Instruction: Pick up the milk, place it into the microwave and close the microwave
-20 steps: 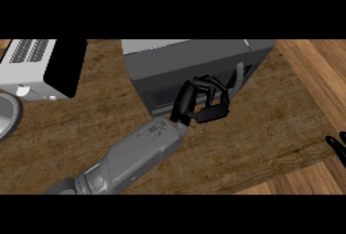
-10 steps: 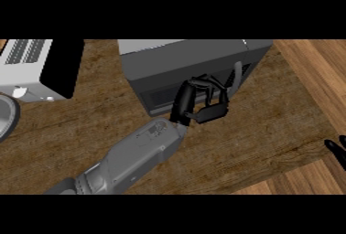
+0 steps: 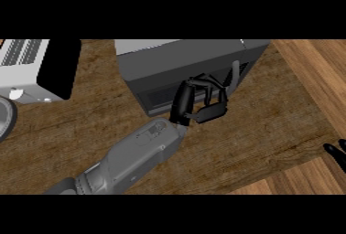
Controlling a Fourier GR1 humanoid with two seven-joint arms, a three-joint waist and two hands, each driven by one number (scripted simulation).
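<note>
The grey microwave point(image 3: 182, 61) stands at the back of the counter with its door swung to and its vertical handle point(image 3: 235, 73) at the right of the front. My left hand point(image 3: 182, 103) rests against the door front, fingers loosely bent and holding nothing. No milk shows in the head view; I cannot see inside the microwave. Only the fingertips of my right hand point(image 3: 336, 154) show at the right edge, low and still.
A white appliance with a black side point(image 3: 30, 68) stands at the back left. A grey round rim point(image 3: 5, 119) pokes in at the left edge. The counter's edge point(image 3: 297, 157) runs diagonally at the right, with wooden floor beyond it.
My left hand has crept a little up and left against the microwave's door. The right hand has stayed where it was.
</note>
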